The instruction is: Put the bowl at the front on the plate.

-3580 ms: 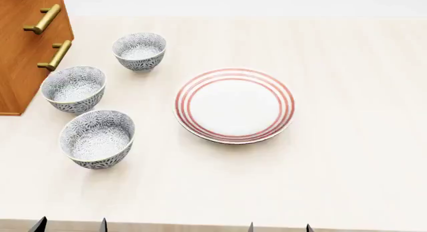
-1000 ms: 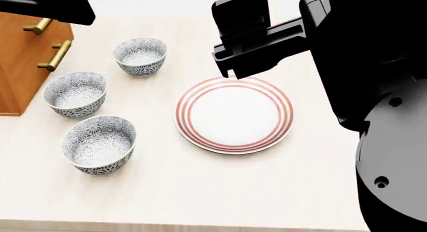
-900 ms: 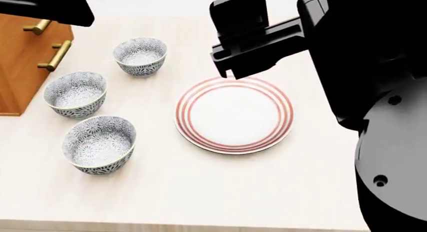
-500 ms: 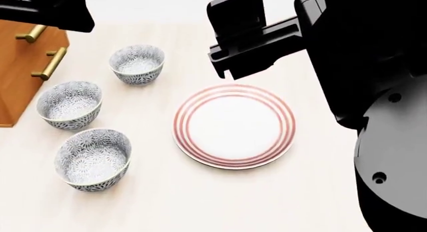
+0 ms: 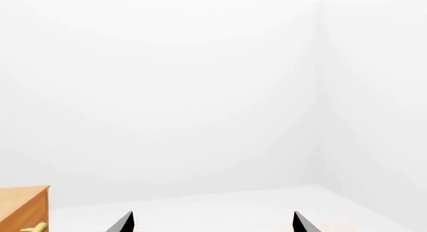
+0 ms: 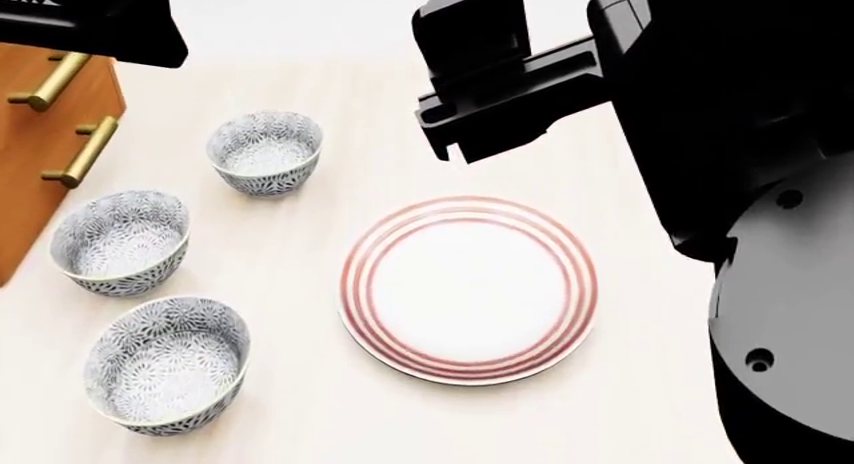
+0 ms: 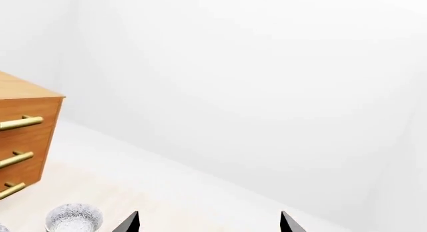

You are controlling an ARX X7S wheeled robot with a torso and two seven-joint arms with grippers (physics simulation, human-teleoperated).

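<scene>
The bowl at the front (image 6: 167,369), white with a dense grey-blue flower pattern, stands on the pale table at the near left, upright and empty. Two like bowls stand behind it, one (image 6: 120,242) in the middle and one (image 6: 264,151) farthest back. The plate (image 6: 467,289), white with red rings, lies to the right of the bowls with nothing on it. My right arm (image 6: 501,74) hangs high over the plate's far side. My right gripper (image 7: 209,224) is open and empty, as is my left gripper (image 5: 212,224); both point out over the table's far part.
A wooden drawer unit (image 6: 47,134) with brass handles stands at the table's left edge, close to the bowls. My left arm (image 6: 87,19) is above it. The right arm's bulk (image 6: 761,234) covers the table's right side. One bowl (image 7: 73,218) shows in the right wrist view.
Both arms have risen into the head view since the earliest frame. In the last second the view shifted, so the bowls and plate now sit lower in it. Nothing on the table moved.
</scene>
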